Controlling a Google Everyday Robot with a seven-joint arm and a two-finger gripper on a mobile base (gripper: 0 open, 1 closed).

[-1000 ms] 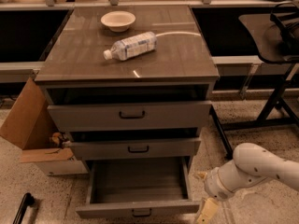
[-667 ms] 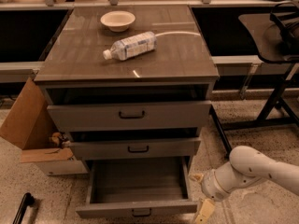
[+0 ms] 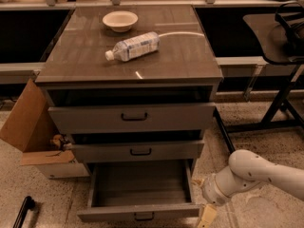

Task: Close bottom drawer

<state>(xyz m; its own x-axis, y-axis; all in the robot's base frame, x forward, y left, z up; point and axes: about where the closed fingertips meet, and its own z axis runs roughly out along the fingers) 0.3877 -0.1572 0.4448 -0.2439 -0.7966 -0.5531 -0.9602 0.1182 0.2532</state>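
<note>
drawer (image 3: 140, 189) lowest in cabinet, pulled far out, has not moved | claw (image 3: 206, 216) low by its right front corner, arm has slid a bit closer | claw open | push looks not started

Bowl (image 3: 120, 20), bottle (image 3: 133, 46) on cabinet top (image 3: 190, 56); hand (image 3: 206, 216) low right

Up on the grey-brown wooden table (image 3: 190, 63), a cream round bowl (image 3: 120, 20) sits at the back, a clear plastic bottle (image 3: 133, 46) lying on its side just in front. Open brown cardboard box (image 3: 26, 122) stands on the floor, left. Claw (image 3: 207, 216) hangs low, bottom right.
</note>
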